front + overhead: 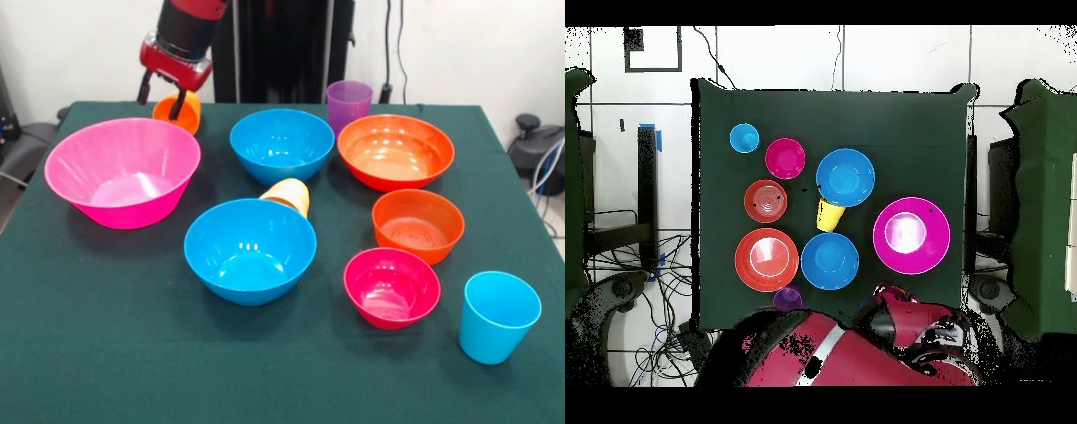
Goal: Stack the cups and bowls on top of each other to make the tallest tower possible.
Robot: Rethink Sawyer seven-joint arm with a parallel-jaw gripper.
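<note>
Six bowls and four cups sit on the green table (88, 353), and I take the large pink bowl (123, 172) as my landmark. From the front camera, my gripper (164, 99) hangs just behind the pink bowl's far rim, its two dark fingers (179, 104) open, one in front of the orange cup's mouth, the other off to its left. The cup does not sit between them; it lies behind the right finger.

On the side of the pink bowl away from the gripper's edge of the table, and a little nearer the camera, sits one blue bowl (250, 250). The yellow-orange cup (288, 195) lies tipped on its side just behind that bowl, touching its rim. The second blue bowl (282, 144) stands level with the pink bowl's far rim, near it. Beyond that one comes the wide orange-red bowl (395, 151), with the purple cup (349, 104) upright just behind the gap between the two. I see nothing nested in or under the purple cup.

Well apart from the pink bowl, past the blue ones, the small orange bowl (418, 224) stands in front of the orange-red one, the small magenta bowl (392, 286) nearer still. The light blue cup (498, 315) stands upright farthest from the pink bowl. Nothing is stacked yet.
</note>
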